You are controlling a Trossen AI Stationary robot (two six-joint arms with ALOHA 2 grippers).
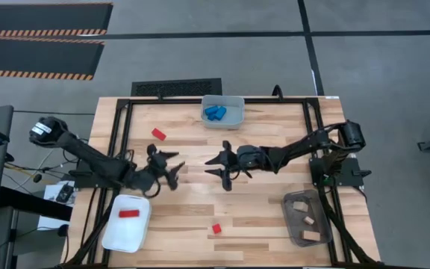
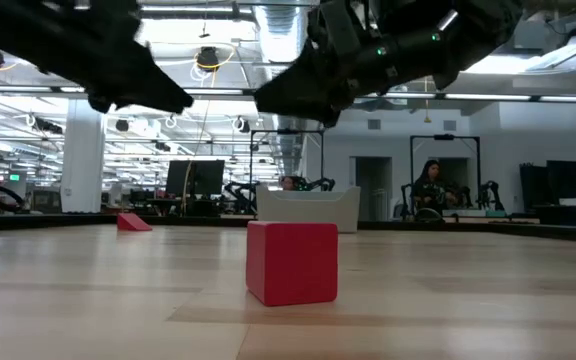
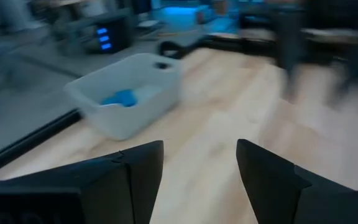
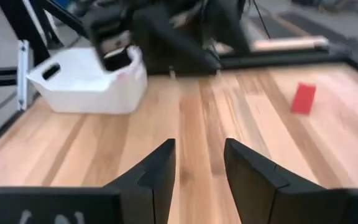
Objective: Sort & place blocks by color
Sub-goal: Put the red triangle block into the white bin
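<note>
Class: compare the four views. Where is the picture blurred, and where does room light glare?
Left wrist view: heavy blur; the grey bin and table smear. Right wrist view: the white bin and the arm behind it are soft. Low view: the red cube is sharp and ceiling lights glare behind it. High view: even light.

Foreground: red cube [image 2: 291, 262] on wood table [image 2: 468, 300].
Ten o'clock: red wedge [image 2: 133, 222], far back.
Behind cube: white bin [image 2: 308, 210].
Overhead: two dark arms.
Background: seated person [image 2: 430, 187].
</note>
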